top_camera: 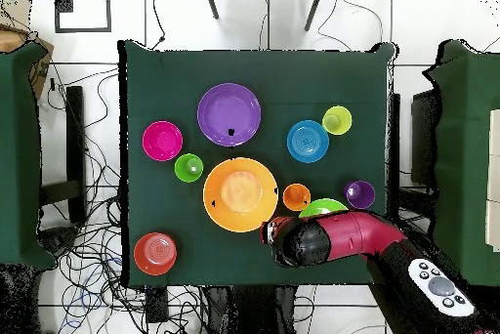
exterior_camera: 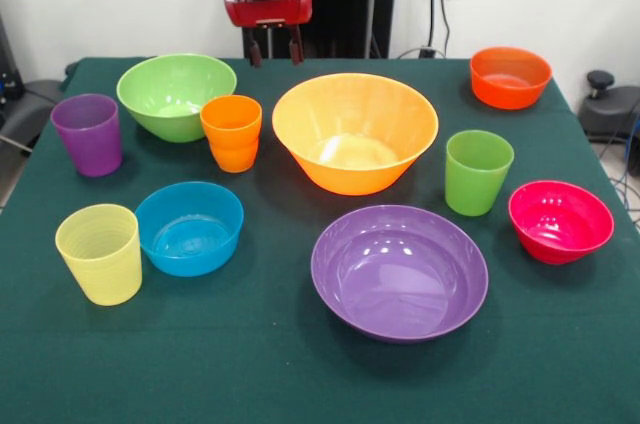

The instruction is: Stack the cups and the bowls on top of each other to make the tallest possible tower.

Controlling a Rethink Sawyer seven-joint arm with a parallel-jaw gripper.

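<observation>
All cups and bowls stand apart on the green table (exterior_camera: 260,364); nothing is stacked. The large orange-yellow bowl (exterior_camera: 354,131) (top_camera: 240,193) is in the middle, with the purple bowl (exterior_camera: 400,271) in front of it. The light green bowl (exterior_camera: 175,94), orange cup (exterior_camera: 232,132), purple cup (exterior_camera: 88,134), blue bowl (exterior_camera: 189,227) and pale yellow cup (exterior_camera: 99,253) are on the left. The green cup (exterior_camera: 478,171), pink-red bowl (exterior_camera: 560,221) and orange-red bowl (exterior_camera: 510,76) are on the right. My gripper (exterior_camera: 275,48) (top_camera: 269,233) hangs open and empty above the table, just behind the orange-yellow bowl.
In the overhead view my arm (top_camera: 342,237) covers part of the light green bowl (top_camera: 322,207). Cables (top_camera: 88,252) lie on the floor around the table. Other green tables (top_camera: 20,154) stand at both sides.
</observation>
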